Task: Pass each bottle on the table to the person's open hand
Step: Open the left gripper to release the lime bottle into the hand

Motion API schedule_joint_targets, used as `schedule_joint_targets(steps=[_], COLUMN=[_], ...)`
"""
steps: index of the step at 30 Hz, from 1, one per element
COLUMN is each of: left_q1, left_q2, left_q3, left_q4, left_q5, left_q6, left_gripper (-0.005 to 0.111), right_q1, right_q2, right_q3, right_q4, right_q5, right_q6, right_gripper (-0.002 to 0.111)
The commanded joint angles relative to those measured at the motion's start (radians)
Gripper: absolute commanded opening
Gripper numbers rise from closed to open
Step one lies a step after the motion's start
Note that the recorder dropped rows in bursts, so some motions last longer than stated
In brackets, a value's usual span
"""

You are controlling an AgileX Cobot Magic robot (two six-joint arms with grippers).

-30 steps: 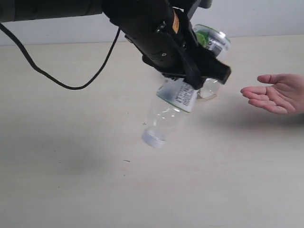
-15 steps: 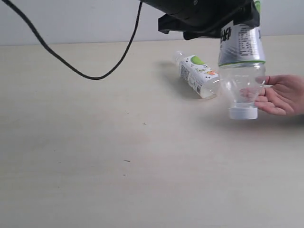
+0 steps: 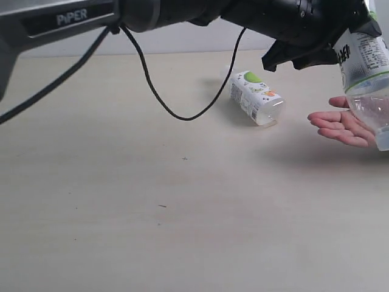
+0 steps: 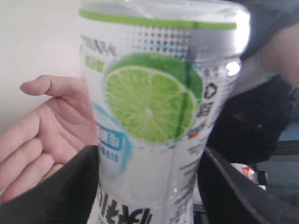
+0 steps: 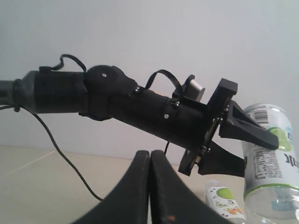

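At the right edge of the exterior view: the left robot hand [image 4: 149, 161] grips a lime-label bottle [image 3: 366, 64] around its labelled body. Its black fingers [image 4: 65, 191] sit on either side, and the bottle's clear neck end points down.
Bottle and palm: the lime-label bottle hangs right at the person's open hand [image 3: 341, 125], which is palm up. Whether they touch cannot be told.
Frame edge: the held bottle's lowest part and the person's wrist run out of the picture on the right.
Right robot hand [image 5: 150, 161]: closed, fingers pressed together, gripping nothing, facing the left arm.
Counter [image 3: 121, 213]: pale beige, its far edge meeting a light wall.
Second bottle [image 3: 255, 97]: white-capped, with a white label printed in green and orange. It lies on its side near the far edge, left of the palm and apart from it.
Cable [image 3: 182, 115]: black, drooping from the left arm in a loop low over the counter, left of the second bottle.
Open room: broad bare counter runs across the near half and the left side, marked only by a few dark specks.
Count: two bottles, one held and one lying; one human hand; two robot hands.
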Motion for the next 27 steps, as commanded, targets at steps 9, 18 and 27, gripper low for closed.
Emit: schedule_joint_targets(steps=[9, 18, 27], left_q1=[0.053, 0.056, 0.056], left_q2=[0.173, 0.214, 0.265], left_q3=[-0.024, -0.032, -0.032], left_q4=[-0.396, -0.586, -0.738], left_q5=[-0.006, -0.024, -0.024], left_q6=[0.256, 0.443, 0.563], left_gripper=[0.0, 0.0, 0.0], right_q1=[-0.003, -0.003, -0.003], right_q2=[-0.005, -0.005, -0.005], right_q3=[0.003, 0.003, 0.003], right_q4=[0.003, 0.003, 0.0], right_q5=[0.004, 0.004, 0.004], right_q6=[-0.005, -0.005, -0.005], right_gripper=[0.0, 0.0, 0.0])
